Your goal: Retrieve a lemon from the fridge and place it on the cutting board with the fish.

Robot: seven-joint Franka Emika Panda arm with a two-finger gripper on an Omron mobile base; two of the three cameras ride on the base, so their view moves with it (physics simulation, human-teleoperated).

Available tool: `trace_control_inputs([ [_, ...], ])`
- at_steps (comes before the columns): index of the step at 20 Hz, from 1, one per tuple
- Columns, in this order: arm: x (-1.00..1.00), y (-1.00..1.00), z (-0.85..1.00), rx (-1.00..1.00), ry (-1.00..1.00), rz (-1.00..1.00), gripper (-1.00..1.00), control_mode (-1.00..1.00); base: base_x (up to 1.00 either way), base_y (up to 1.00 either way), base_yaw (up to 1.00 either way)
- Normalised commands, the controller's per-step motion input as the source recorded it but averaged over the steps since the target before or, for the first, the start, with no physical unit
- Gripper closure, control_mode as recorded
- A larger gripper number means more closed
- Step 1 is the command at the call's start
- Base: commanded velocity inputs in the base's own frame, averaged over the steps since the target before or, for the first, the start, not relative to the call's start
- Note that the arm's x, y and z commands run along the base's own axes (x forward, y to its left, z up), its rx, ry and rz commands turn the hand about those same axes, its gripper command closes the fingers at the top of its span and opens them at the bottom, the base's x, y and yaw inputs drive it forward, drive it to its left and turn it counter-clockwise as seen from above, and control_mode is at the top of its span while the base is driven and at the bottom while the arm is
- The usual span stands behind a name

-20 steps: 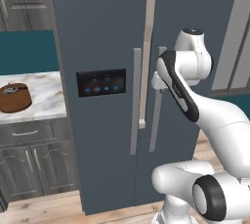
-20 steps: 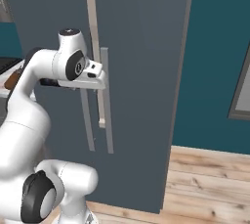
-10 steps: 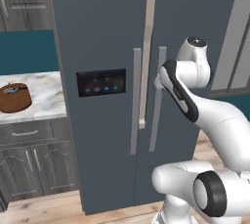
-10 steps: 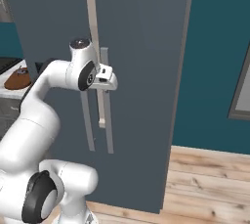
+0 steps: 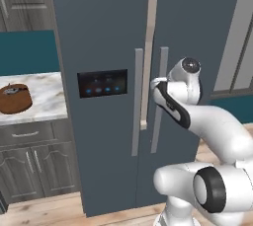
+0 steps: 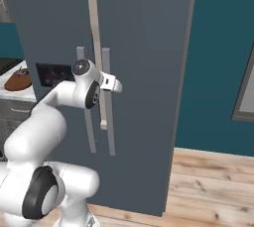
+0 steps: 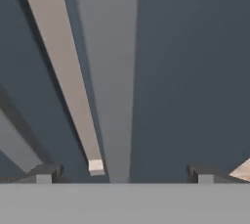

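Facing: the fridge [image 5: 104, 32], centre of both base views, both doors closed
Tool [image 7: 122, 175]: fingers spread apart, right-door handle [image 7: 110, 71] running up between them in the hand view, contact cannot be told
Arm: reaches to the handles at mid-frame in the left base view
Cutting board [image 5: 15, 99]: left edge of the left base view, on the marble worktop [image 5: 42, 96]
Touch panel [image 5: 102, 83]: left door, blue lights on
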Motion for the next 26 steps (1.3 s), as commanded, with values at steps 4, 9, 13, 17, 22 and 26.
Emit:
trace_control_inputs([
  [4, 0.65, 0.04, -0.11, 0.0, -0.14, -0.06, -1.0, -1.0, 0.0, 0.0, 0.0],
  [9, 0.51, -0.02, 0.0, 0.0, 0.0, 0.01, -1.0, -1.0, 0.0, 0.0, 0.0],
  [13, 0.61, -0.12, 0.0, 0.0, 0.01, 0.09, -1.0, -1.0, 0.0, 0.0, 0.0],
  [17, 0.66, -0.19, 0.0, 0.0, 0.0, 0.14, -1.0, -1.0, 0.0, 0.0, 0.0],
  [22, 0.61, -0.1, 0.0, 0.0, -0.02, 0.11, -1.0, -1.0, 0.0, 0.0, 0.0],
  [26, 0.56, -0.08, -0.01, 0.0, 0.0, 0.05, 1.0, -1.0, 0.0, 0.0, 0.0],
])
